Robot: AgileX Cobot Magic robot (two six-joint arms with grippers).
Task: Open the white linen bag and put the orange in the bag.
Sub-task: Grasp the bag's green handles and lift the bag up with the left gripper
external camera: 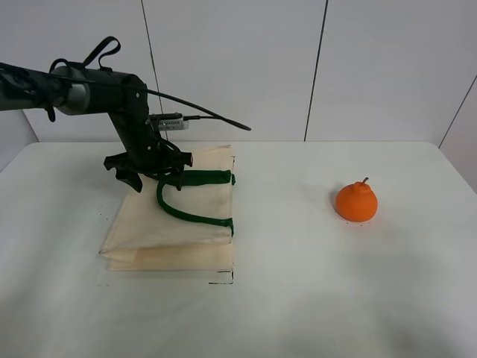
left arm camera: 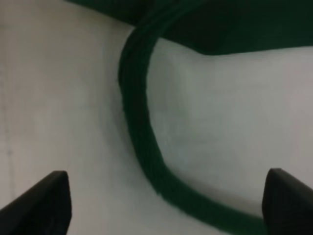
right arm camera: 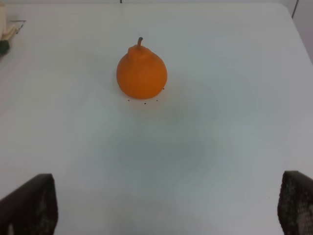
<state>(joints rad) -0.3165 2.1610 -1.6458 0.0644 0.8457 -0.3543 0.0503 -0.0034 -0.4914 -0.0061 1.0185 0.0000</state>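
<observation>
left end effector (external camera: 153, 170) spread over white linen bag (external camera: 168, 230); right end effector (right arm camera: 164, 203) spread; orange (external camera: 356, 203) well clear of rim

There is one white linen bag (external camera: 168, 227), one orange (external camera: 356, 202), one visible green loop handle (external camera: 186, 215) and one desk (external camera: 335, 298).

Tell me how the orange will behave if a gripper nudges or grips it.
The orange sits neck-up on the flat table, so it probably rests stably untouched. Its round body would likely roll if nudged sideways. Its matte skin probably isn't slippery, and it looks firm rather than floppy.
</observation>
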